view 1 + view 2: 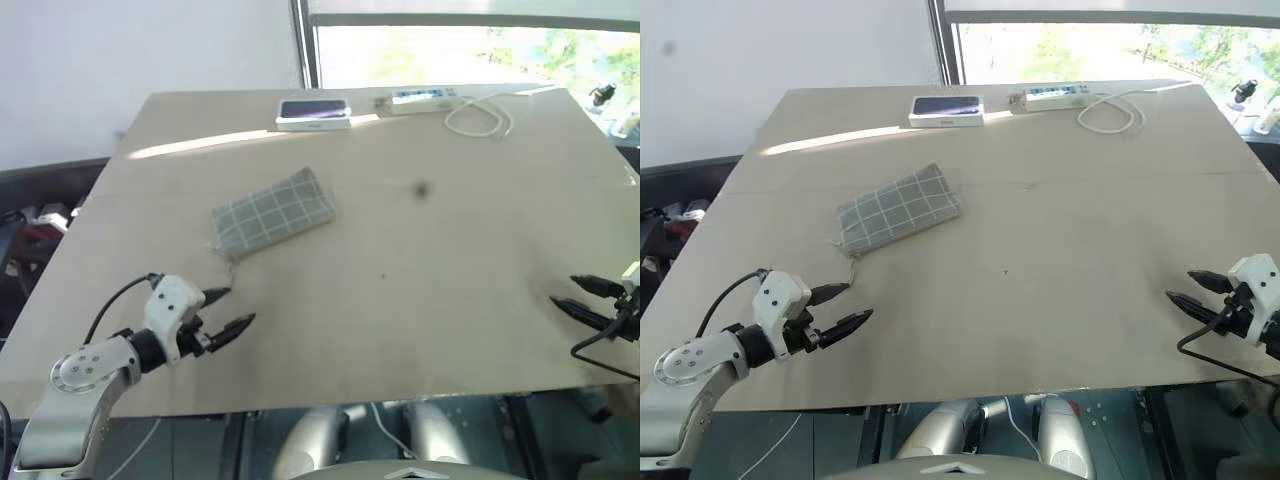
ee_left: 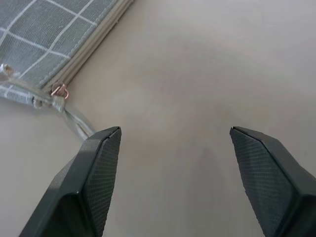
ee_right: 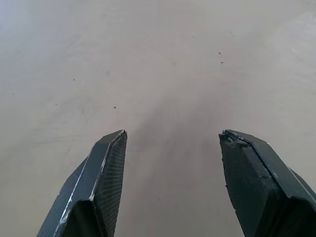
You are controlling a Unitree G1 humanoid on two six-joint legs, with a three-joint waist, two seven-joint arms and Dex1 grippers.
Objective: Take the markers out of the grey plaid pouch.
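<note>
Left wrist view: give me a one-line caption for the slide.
Open left gripper hovers over the table, beside the closed plaid pouch and its zipper pull.

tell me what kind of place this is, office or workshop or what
Probably an office or lab room used as a test bench: a plain wooden table under a window, with a power strip and white coiled cable at the far edge, beside a white box.
</note>
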